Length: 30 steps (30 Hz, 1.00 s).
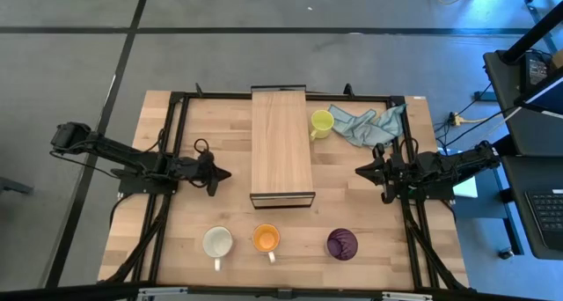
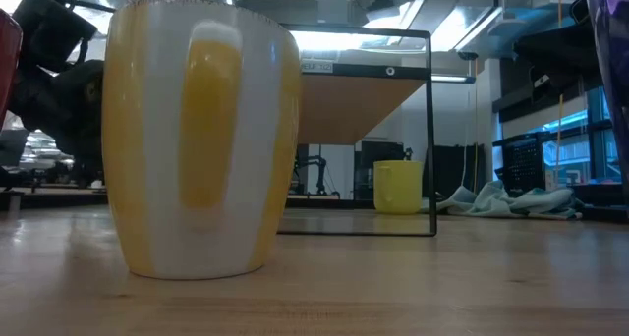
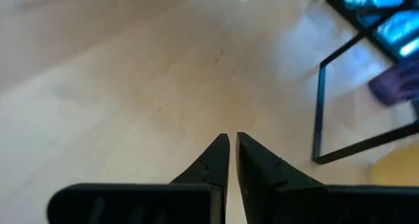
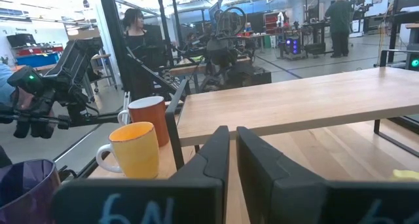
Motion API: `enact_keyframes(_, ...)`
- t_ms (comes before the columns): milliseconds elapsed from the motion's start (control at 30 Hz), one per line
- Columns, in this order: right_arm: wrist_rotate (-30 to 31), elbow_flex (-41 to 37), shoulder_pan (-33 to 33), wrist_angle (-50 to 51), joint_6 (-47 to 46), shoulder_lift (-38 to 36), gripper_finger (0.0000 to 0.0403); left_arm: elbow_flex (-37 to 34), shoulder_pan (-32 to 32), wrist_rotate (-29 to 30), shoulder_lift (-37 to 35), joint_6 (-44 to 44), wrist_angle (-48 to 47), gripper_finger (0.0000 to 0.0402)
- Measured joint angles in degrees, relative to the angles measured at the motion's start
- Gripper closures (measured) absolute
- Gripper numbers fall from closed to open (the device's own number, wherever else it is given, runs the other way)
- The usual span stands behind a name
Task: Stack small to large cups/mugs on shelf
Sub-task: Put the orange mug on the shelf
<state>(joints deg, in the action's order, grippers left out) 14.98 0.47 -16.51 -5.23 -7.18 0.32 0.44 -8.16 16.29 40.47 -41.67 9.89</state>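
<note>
The shelf point(image 1: 281, 147), a long light-wood board raised on a dark frame point(image 2: 430, 130), stands mid-table. A yellow mug point(image 1: 321, 123) stands on the table by its far right side, also in the low view point(image 2: 398, 187). Near the front edge stand three upright mugs in a row: one white inside point(image 1: 217, 243), one orange inside point(image 1: 266, 238) and a dark purple one point(image 1: 341, 244). My left gripper point(image 1: 227, 172) is shut and empty, left of the shelf. My right gripper point(image 1: 359, 171) is shut and empty, right of the shelf. Both point at the shelf.
A blue-grey cloth point(image 1: 369, 125) lies crumpled at the far right, next to the yellow mug. Black frame rails point(image 1: 171, 151) run along the table's left and right sides. Bare tabletop point(image 1: 343, 204) lies between the shelf and the front mugs. People stand in the room beyond point(image 4: 134, 27).
</note>
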Motion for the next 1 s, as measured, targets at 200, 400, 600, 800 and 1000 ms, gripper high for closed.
enact_keyframes(200,0.0,-0.01,0.0,0.0,0.01,0.0,0.0371,0.0,0.0,0.02,0.0,7.74,0.0,0.0379)
enact_keyframes(400,0.0,0.0,0.0,0.0,0.02,0.01,0.0371,0.0,0.0,0.02,0.0,7.72,0.0,0.0379)
enact_keyframes(600,-0.01,0.0,0.0,0.0,0.06,0.01,0.0371,0.0,0.0,1.54,0.0,7.72,0.23,0.0379)
enact_keyframes(800,0.0,0.0,0.0,0.0,0.06,0.01,0.0371,-0.01,0.0,4.97,0.0,7.78,5.46,0.0379)
enact_keyframes(1000,0.0,0.0,0.0,0.0,0.06,0.0,0.0371,0.0,0.0,10.54,0.01,7.74,12.66,0.0379)
